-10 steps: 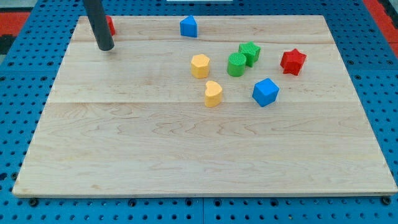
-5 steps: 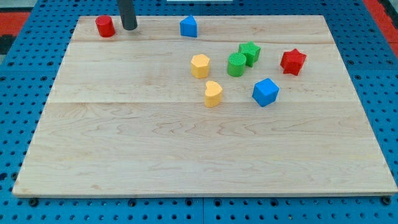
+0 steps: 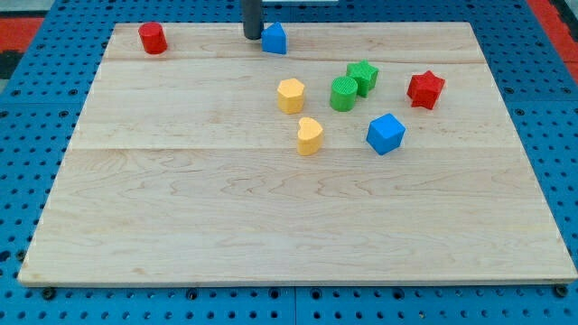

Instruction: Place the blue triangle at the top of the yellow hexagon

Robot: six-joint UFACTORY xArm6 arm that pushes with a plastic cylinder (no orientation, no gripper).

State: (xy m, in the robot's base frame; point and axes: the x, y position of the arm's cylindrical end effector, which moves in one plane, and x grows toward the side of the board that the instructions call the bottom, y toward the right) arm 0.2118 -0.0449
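Now my tip point(image 3: 252, 36) is sitting just left of the blue triangle point(image 3: 274, 38) at the board's top edge; no jaws exist. Pushing from here risks sliding it rightward along the edge, missing the yellow hexagon point(image 3: 290, 95) below.

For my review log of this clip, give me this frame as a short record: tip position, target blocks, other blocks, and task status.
tip: my tip is at the view's top edge of the board, just left of the blue triangle, close to or touching it
reference block: yellow hexagon, below and slightly right of the blue triangle
task status: not yet done, a clear gap separates the two
other blocks: yellow heart, two green blocks, red star, blue cube, red block
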